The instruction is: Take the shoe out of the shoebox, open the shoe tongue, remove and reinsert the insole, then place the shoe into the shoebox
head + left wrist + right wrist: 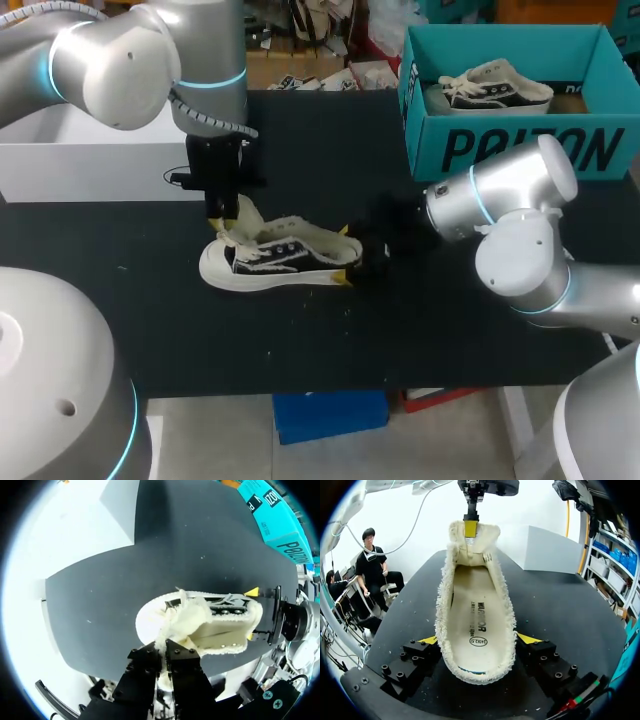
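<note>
**Head view:** The shoe (270, 265) is set on its sole mid-desk (320, 340), outside the shoebox (520, 150), toe toward the left arm. The left tool (228, 228) is lowered over the toe end and closed on the tongue (245, 215), which is lifted up and forward. The right tool (346, 256) is clamped across the heel, one yellow tip on each side. The shoebox is placed at the far right, well apart: teal card, open top, with a second shoe (495, 88) inside. A white box (90, 165) is seen far left, behind the left tool. The desk top is matte black.

**Left wrist view:** The tongue's fleece is bunched between the black fingers, and the yellow tips are hidden by it. The upper is black, the sole white rubber, the trim cream and fuzzy.

**Right wrist view:** The shoe opening is faced straight on. Both tips are pressed against the heel sides. The insole (475, 615) is seated flat inside: cream, smooth, printed, ringed by shaggy fleece. At the far end the tongue is pinched upright by the left tool.
</note>
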